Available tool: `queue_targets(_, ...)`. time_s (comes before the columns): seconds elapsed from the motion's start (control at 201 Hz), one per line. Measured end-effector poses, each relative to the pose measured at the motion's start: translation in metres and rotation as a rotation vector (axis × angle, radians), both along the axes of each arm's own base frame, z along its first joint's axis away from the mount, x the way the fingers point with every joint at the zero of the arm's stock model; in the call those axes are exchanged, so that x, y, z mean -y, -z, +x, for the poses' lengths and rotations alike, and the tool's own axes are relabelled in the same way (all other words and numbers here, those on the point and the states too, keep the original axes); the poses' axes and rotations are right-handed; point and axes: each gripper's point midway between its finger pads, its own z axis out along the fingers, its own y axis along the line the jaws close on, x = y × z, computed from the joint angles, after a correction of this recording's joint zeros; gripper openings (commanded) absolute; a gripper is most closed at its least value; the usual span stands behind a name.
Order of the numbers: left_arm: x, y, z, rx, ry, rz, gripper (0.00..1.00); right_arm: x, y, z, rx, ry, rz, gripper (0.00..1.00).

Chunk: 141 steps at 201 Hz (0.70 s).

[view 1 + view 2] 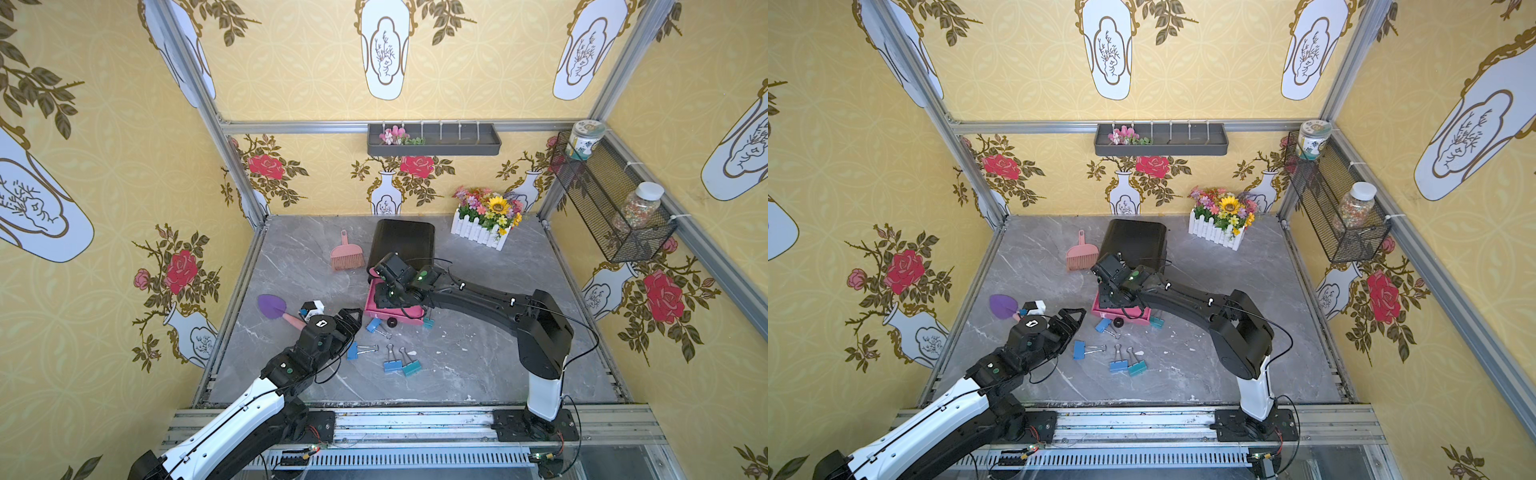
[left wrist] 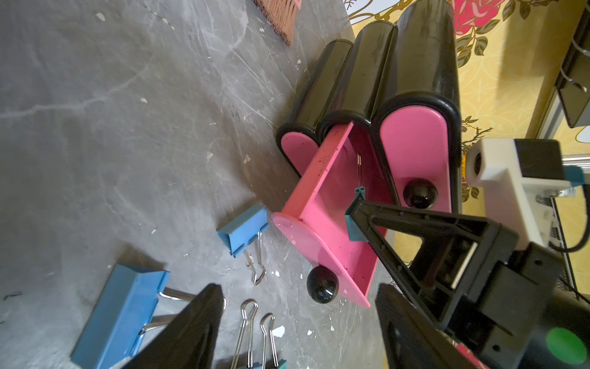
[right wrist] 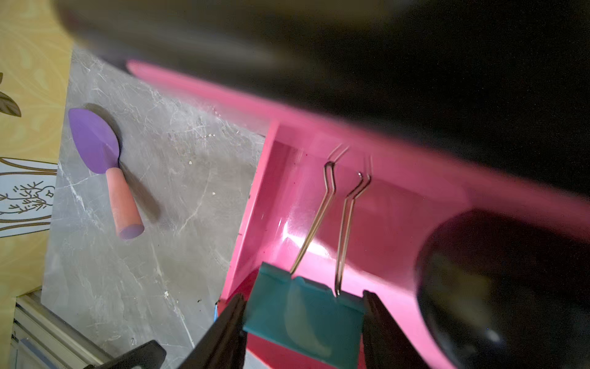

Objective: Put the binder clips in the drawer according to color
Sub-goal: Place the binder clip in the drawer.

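Right wrist view: at lower centre the right gripper [image 3: 303, 322] is pinching a teal binder clip [image 3: 300, 303] over the open pink drawer [image 3: 399, 223]; an off-centre release is risking a bounce out. The left gripper [image 1: 353, 322] is hovering wide open beside loose blue clips [image 1: 352, 350].

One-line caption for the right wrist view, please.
Right pincer grips a teal binder clip over the open pink drawer; a purple trowel lies on the grey table nearby.
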Motion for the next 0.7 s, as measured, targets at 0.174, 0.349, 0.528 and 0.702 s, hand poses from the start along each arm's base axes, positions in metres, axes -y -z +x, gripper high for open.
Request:
queue_targets(0.174,0.000,0.005,0.000,-0.013,-0.002,0.009,0.81,0.004,-0.014,-0.007,0.023,-0.004,0.014,0.66)
queue_targets(0.349,0.002,0.007,0.002,-0.017,0.001,0.009,0.81,0.007,-0.022,-0.010,0.044,-0.006,0.021,0.72)
queue_targets(0.528,0.003,0.006,0.004,-0.011,0.002,0.003,0.81,0.010,-0.020,-0.008,0.054,0.002,0.015,0.72)
queue_targets(0.702,0.005,0.009,0.005,-0.018,0.005,0.002,0.81,0.021,-0.034,-0.021,0.095,-0.011,0.010,0.72)
